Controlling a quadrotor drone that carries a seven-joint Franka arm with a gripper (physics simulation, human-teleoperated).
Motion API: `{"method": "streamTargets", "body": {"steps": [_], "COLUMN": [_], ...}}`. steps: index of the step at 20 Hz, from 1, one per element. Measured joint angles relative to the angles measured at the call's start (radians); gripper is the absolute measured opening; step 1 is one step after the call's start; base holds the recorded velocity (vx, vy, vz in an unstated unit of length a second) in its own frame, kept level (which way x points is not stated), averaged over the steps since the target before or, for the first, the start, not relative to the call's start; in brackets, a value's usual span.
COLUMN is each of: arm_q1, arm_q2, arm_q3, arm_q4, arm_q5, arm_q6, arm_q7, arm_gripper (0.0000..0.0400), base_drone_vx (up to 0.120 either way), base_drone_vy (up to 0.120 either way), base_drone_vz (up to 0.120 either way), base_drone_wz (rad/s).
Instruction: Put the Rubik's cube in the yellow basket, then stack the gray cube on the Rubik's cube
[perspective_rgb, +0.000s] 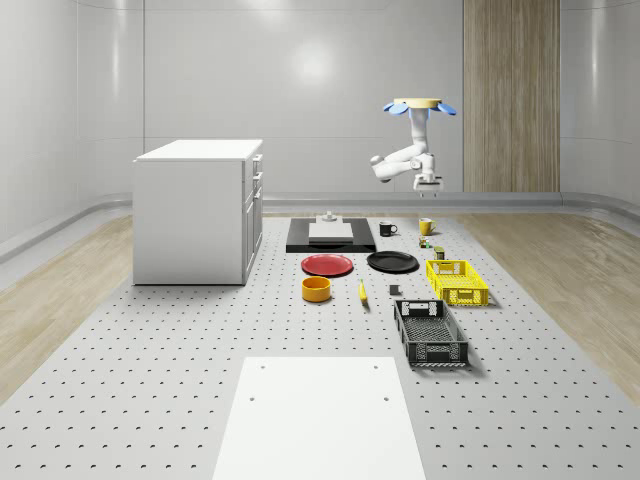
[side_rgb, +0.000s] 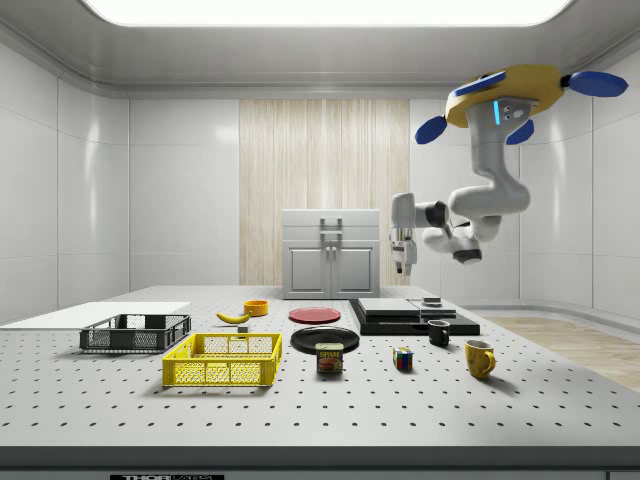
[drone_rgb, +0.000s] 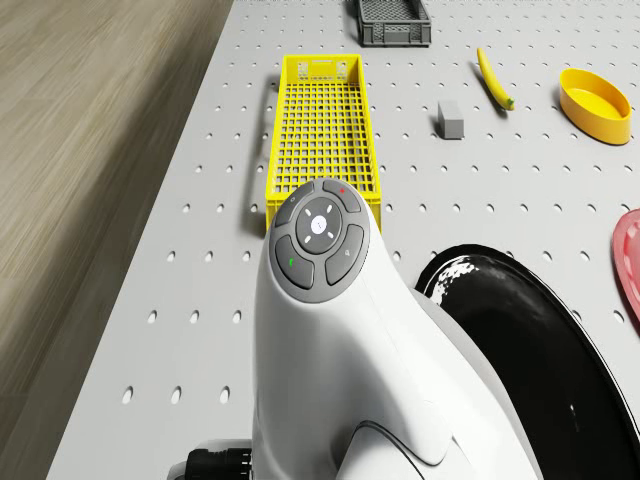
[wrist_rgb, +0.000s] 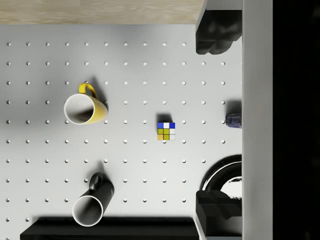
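Observation:
The Rubik's cube (wrist_rgb: 166, 131) lies on the perforated table between the yellow mug (wrist_rgb: 82, 108) and a tin can (wrist_rgb: 233, 120); it also shows small in the side view (side_rgb: 403, 359). My gripper (wrist_rgb: 218, 121) hangs high above it, open, its dark fingers (wrist_rgb: 217, 32) wide apart with nothing between them. The drone (side_rgb: 510, 95) hovers well above the table's far right part in the whole-scene view (perspective_rgb: 418, 105), arm bent down to the gripper (perspective_rgb: 427, 185). The yellow basket (drone_rgb: 320, 130) stands empty, and the gray cube (drone_rgb: 450, 119) rests on the table beside it.
A black mug (wrist_rgb: 91, 204), black plate (drone_rgb: 520, 340), red plate (perspective_rgb: 328, 265), yellow bowl (drone_rgb: 597, 103) and banana (drone_rgb: 493, 78) lie around. A black basket (perspective_rgb: 430, 333) sits nearer the front. A white cabinet (perspective_rgb: 198, 210) stands on the whole-scene view's left, a black platform (perspective_rgb: 331, 235) at mid-back.

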Motion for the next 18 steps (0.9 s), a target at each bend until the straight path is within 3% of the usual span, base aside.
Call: {"method": "streamTargets", "body": {"steps": [9,15,18], "arm_q1": [-0.016,-0.024,-0.028], "arm_q2": [-0.044,-0.072,-0.085], "arm_q3": [0.014,0.022,0.026], "arm_q4": [0.003,0.005,0.006], "arm_q5": [0.023,0.037,0.044], "arm_q6": [0.04,0.065,0.078], "arm_q7": [0.015,0.023,0.027], "arm_gripper": [0.04,0.04,0.04], "base_drone_vx": [0.12,0.113,0.0], "base_drone_vy": [0.0,0.0,0.0], "base_drone_vz": [-0.116,0.0,-0.107], "base_drone_wz": [0.0,0.0,0.0]}}
